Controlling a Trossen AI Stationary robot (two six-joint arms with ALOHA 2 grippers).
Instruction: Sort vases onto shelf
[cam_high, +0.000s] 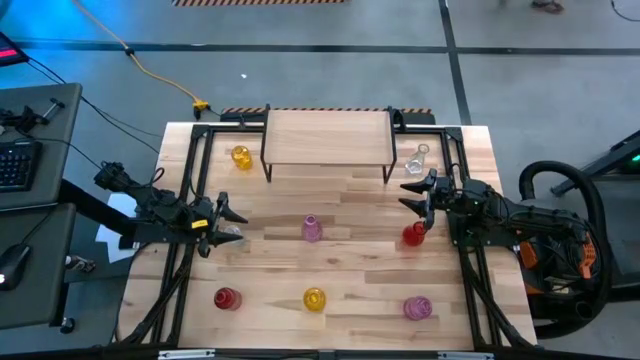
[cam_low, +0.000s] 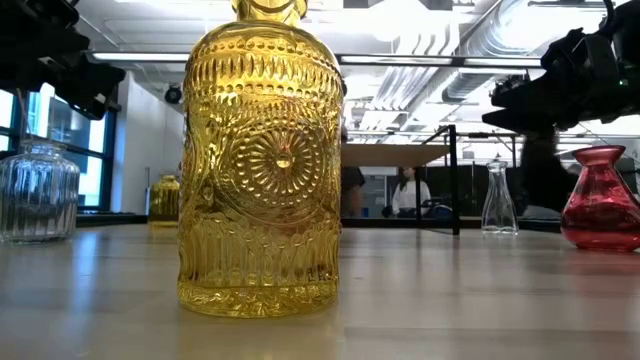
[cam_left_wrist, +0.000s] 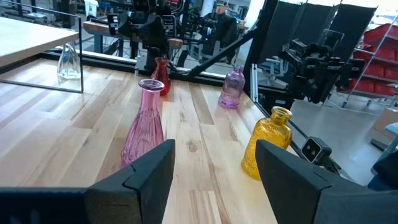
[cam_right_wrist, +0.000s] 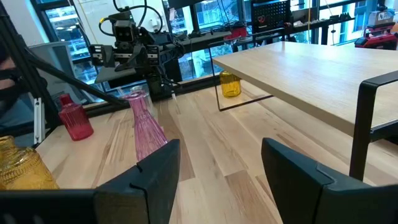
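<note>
The small rectangular shelf (cam_high: 327, 135) with a light wood top and thin black legs stands at the far edge of the butcher-block tabletop (cam_high: 350, 265), its long axis running from side to side. All the visible glass bud vases stand upright, necks pointing straight up. A yellow ribbed vase (cam_high: 241, 157) sits just beside the shelf's left end, and a clear narrow-necked vase (cam_high: 416, 161) just beside its right end. In front of the shelf stands a tall pink fluted vase (cam_high: 312, 229), with a red round-bellied vase (cam_high: 414, 235) to its right. Farther in front of the shelf, a second red vase (cam_high: 227, 298), a yellow embossed vase (cam_high: 314, 299) and a second pink vase (cam_high: 417, 308) form a row.

The left claw (cam_high: 226, 224) reaches inward, level above the tabletop, left of the shelf's front, fingers spread and empty. The right claw (cam_high: 418, 196) reaches inward near the shelf's right front leg, fingers parted and empty, just beside the first red vase.
</note>
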